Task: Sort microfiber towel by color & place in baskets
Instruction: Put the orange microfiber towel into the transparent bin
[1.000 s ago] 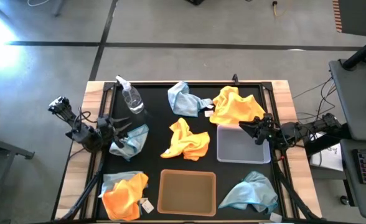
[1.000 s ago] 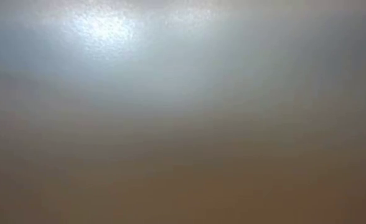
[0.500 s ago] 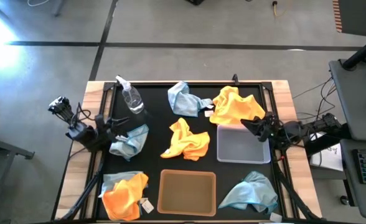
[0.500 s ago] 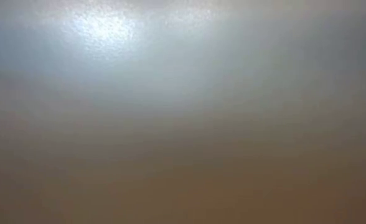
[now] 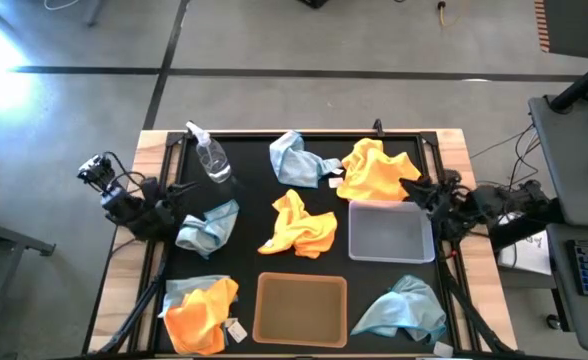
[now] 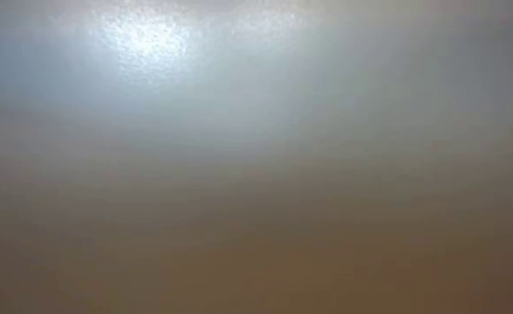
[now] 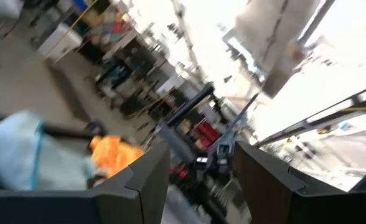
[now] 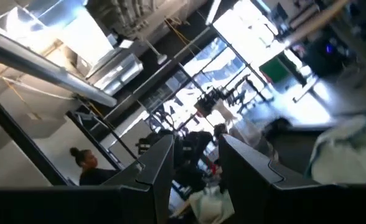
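Seven cloths lie crumpled on the black mat. The pale blue ones are at the left [image 5: 208, 225], far middle [image 5: 298, 158] and near right [image 5: 400, 308]. Orange ones lie at the far right [image 5: 377, 170] and centre [image 5: 299, 222], and an orange one rests on a blue one near left [image 5: 200, 310]. The light grey basket [image 5: 390, 232] and tan basket [image 5: 301, 308] hold nothing. My left gripper [image 5: 177, 198] is open at the mat's left edge beside the left blue cloth. My right gripper [image 5: 414, 188] is open at the right edge, between the far orange cloth and the grey basket.
A clear spray bottle [image 5: 210, 156] lies at the mat's far left. Bare mat shows between the centre orange cloth and the tan basket. The low view shows only a blur. A person [image 8: 83, 163] stands in the room beyond the table.
My left gripper has drawn back toward the table's left edge, away from the left blue cloth. My right gripper has pulled back from over the grey basket's corner toward the right and far edges. No cloth has moved.
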